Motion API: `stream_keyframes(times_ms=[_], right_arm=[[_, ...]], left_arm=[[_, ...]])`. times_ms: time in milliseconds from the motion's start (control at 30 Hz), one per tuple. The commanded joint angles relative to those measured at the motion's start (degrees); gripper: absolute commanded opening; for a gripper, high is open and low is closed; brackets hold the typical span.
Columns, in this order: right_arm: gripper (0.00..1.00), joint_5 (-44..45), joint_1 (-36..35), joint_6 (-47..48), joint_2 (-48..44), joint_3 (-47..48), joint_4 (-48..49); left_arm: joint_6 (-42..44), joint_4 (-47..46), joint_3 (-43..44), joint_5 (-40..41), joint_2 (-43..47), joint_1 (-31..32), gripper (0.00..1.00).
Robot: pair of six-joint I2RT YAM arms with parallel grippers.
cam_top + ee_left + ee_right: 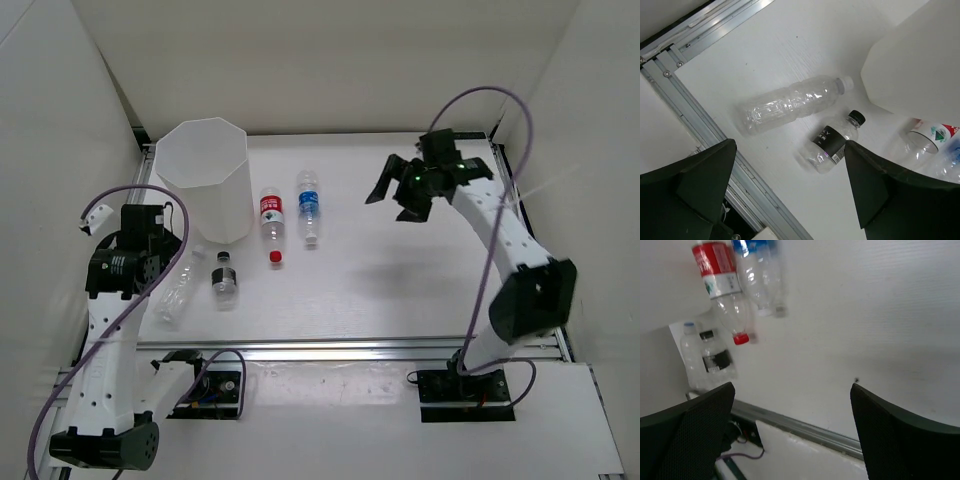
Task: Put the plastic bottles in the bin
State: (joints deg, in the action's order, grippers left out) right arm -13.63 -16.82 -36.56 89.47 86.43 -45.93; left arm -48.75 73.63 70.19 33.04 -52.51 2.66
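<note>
The bin stands at the back left, tall and white. The red-label bottle and the blue-label bottle lie to its right. The black-label bottle and the crushed unlabelled bottle lie in front of it. My left gripper is open and empty, above the table near the black-label bottle and the crushed bottle. My right gripper is open and empty, raised right of the blue-label bottle. The right wrist view shows the red-label and blue-label bottles far off.
An aluminium rail runs along the table's front edge and shows in the left wrist view. White walls close the table at the back and both sides. Purple cables loop off both arms.
</note>
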Motion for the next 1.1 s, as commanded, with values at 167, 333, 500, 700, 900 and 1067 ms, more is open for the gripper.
stream_keyframes(times_ms=[167, 333, 500, 700, 900, 1067], right_arm=[[1.0, -9.58, -5.15, 4.56, 33.36, 34.54, -10.41], [1.0, -9.31, -5.77, 5.09, 39.36, 38.36, -4.18], [1.0, -13.34, -5.77, 5.61, 46.48, 43.11, -2.15], [1.0, -19.76, -7.53, 3.52, 52.72, 45.83, 7.42], [1.0, -21.62, -9.89, 0.44, 59.32, 51.12, 16.02], [0.96, -20.56, -13.76, -0.7, 62.75, 51.64, 19.13]], left_arm=[[5.85, -1.63, 2.84, -0.43, 2.24, 0.24, 1.0], [14.81, -7.87, 2.84, -4.82, 4.08, 0.24, 1.0], [16.32, -11.31, 0.56, -8.6, 4.61, 0.24, 1.0], [17.01, -11.84, 0.37, -11.59, 1.02, 0.24, 1.0], [20.27, -10.34, 5.65, -11.41, -3.2, 0.24, 1.0], [21.51, -8.59, 8.81, -12.21, -5.58, 0.24, 1.0]])
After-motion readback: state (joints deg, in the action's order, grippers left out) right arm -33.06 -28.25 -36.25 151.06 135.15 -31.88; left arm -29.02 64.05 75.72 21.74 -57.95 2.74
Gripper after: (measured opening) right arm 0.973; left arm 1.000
